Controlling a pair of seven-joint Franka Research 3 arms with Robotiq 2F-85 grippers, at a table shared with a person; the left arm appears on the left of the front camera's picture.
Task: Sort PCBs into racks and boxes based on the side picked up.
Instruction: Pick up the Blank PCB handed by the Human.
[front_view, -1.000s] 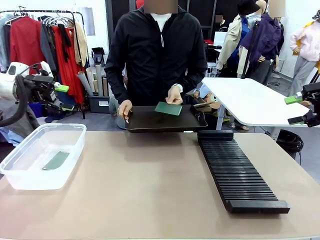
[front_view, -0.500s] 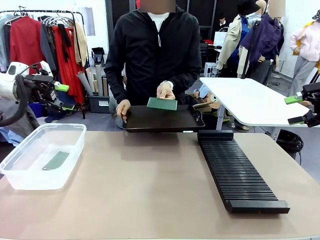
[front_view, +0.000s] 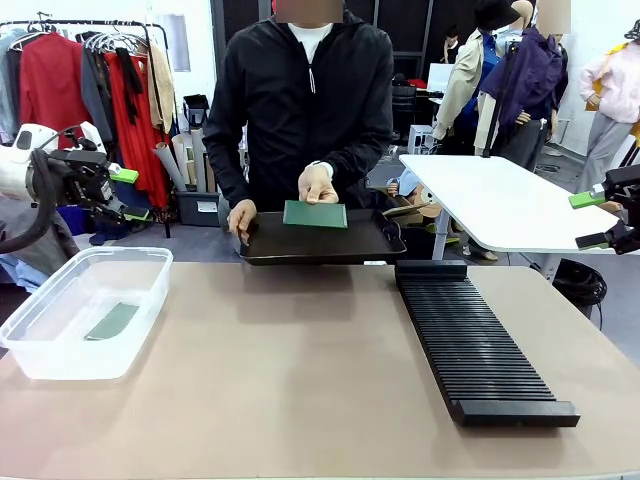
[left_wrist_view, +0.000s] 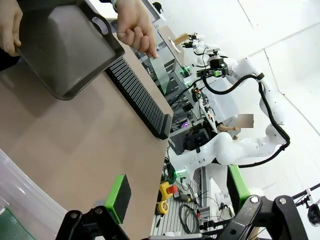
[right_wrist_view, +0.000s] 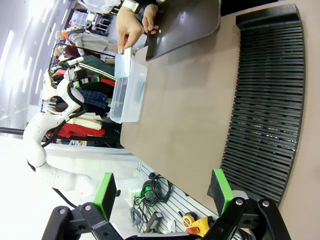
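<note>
Both grippers hang wide open and empty: the left gripper (front_view: 128, 195) up behind the clear tub (front_view: 60, 358), the right gripper (front_view: 592, 220) well right of the slotted rack (front_view: 470, 340). The person's hand (front_view: 318, 185) holds a PCB (front_view: 315, 214) above the black tray (front_view: 290, 248). Handover looks pending; next, one arm must reach across and pinch the board's free edge.

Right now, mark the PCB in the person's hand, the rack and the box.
PCB (front_view: 315, 214), front view, middle of its green face.
rack (front_view: 472, 345), front view, slotted top, mid-length.
box (front_view: 62, 358), front view, near clear wall.
</note>
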